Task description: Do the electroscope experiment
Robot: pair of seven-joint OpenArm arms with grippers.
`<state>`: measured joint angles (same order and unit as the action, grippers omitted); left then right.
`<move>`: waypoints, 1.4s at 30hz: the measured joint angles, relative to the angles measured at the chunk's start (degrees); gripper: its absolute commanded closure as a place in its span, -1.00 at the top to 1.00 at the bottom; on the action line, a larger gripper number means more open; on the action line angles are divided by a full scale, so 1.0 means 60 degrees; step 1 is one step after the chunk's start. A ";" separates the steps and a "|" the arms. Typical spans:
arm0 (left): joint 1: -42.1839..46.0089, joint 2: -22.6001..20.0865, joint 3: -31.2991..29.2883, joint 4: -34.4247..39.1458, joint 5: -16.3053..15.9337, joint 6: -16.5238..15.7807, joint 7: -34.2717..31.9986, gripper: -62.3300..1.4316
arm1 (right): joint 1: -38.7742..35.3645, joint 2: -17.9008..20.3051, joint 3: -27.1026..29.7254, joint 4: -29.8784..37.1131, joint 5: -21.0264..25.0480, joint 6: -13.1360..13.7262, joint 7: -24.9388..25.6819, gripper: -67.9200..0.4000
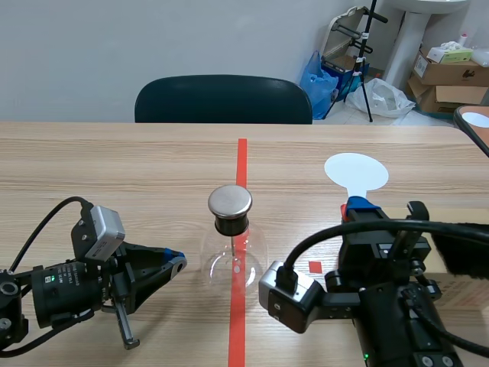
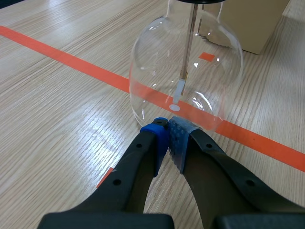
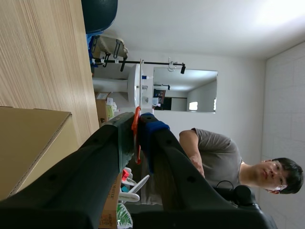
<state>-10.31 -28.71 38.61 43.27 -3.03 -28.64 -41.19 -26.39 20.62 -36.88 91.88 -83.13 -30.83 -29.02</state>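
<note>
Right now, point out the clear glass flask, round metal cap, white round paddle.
clear glass flask (image 2: 162, 67): left wrist view, bulb wall.
round metal cap (image 1: 230, 201): scene view, top face.
white round paddle (image 1: 356, 171): scene view, disc middle.

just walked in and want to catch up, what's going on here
An electroscope, a glass flask with a metal cap, stands on the tape line mid-table. The right gripper has its jaws shut on the red handle of a white paddle, held off to the flask's right, well apart from the cap. The left gripper sits low by the flask's base, jaws shut on nothing. The paddle has not yet been brought to the cap.
</note>
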 measured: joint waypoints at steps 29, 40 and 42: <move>0.0000 0.0000 0.0000 0.0000 0.0004 0.0004 0.0004 -0.86 | 0.0000 0.0004 0.0000 0.0000 -0.0004 0.0000 0.3370 -0.96; 0.0000 0.0000 0.0000 0.0000 0.0004 0.0011 0.0004 -0.86 | 0.0000 0.0004 0.0000 0.0000 -0.0007 0.0000 0.5129 -0.96; 0.0000 0.0000 0.0000 0.0000 0.0004 0.0011 0.0004 -0.86 | 0.0000 0.0004 0.0000 0.0000 -0.0007 0.0000 0.5329 -0.96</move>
<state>-10.31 -28.71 38.61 43.27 -3.01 -28.58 -41.17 -26.39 20.64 -36.88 91.88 -83.18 -30.83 2.96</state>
